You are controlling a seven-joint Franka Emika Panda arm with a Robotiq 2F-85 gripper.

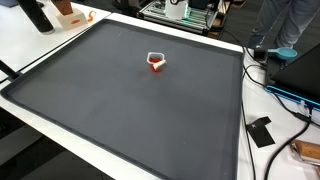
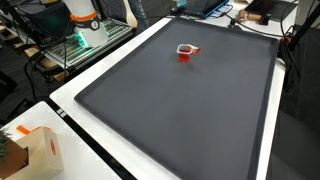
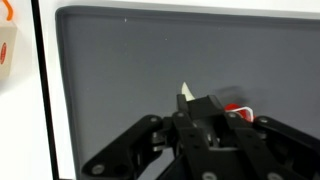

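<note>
cup (image 1: 156, 62) stands upright, alone toward the mat's (image 1: 100, 110) far middle, likely for open access all round; gripper (image 3: 200, 103) hangs well clear, half-hiding it; fingers are mostly closed.

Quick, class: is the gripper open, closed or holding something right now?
Gripper: mostly closed, but whether it holds something cannot be told; its fingertips blur into one dark mass in the wrist view, with the red cup partly hidden beyond it.
</note>
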